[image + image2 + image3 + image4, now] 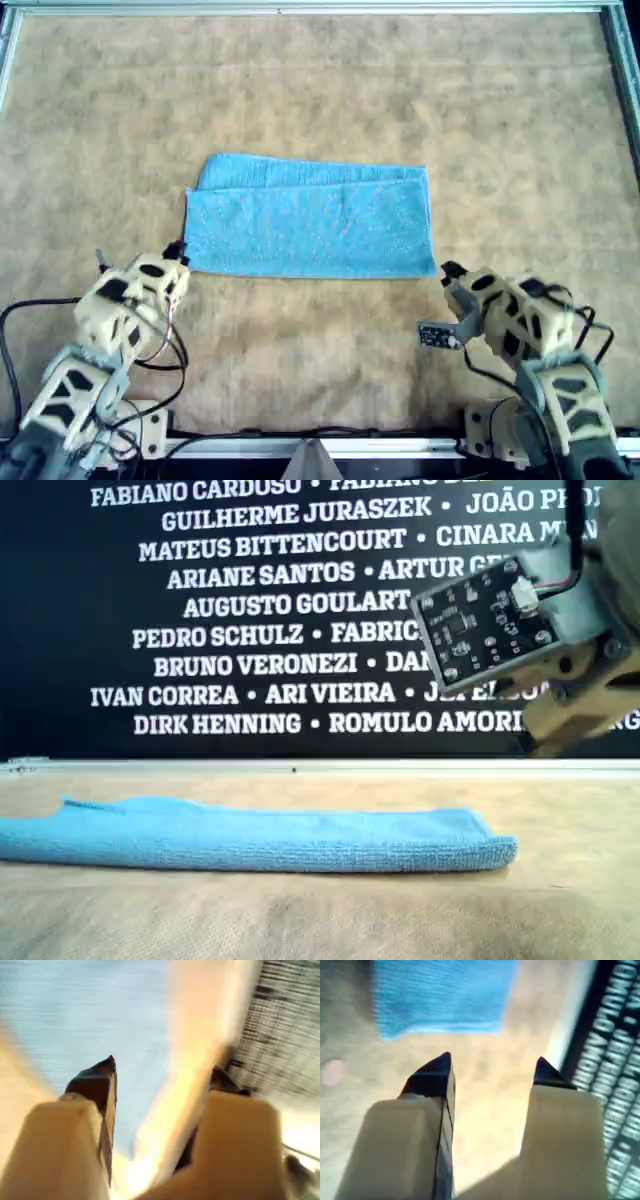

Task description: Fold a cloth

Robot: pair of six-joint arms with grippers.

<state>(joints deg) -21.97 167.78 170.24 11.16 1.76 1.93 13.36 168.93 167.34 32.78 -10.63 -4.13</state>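
1. Nearest the overhead camera, in the lower corners of the frame, sit both arms; my first gripper (160, 1072) and my second gripper (492, 1067) each show parted jaws holding nothing.
2. Centre of the overhead frame holds the cloth (310, 220), already doubled into a long rectangle with the top layer slightly offset from the one beneath.
3. Judging by that, one fold is done and a second is pending; which arm in the overhead view is which I cannot say.
4. Next, I judge, a short end must be pinched through both layers and carried across to the other.
5. Underneath lies a tan mat (320, 90) framed by a pale rail; the exterior view shows a black wall (200, 610) printed with white names.
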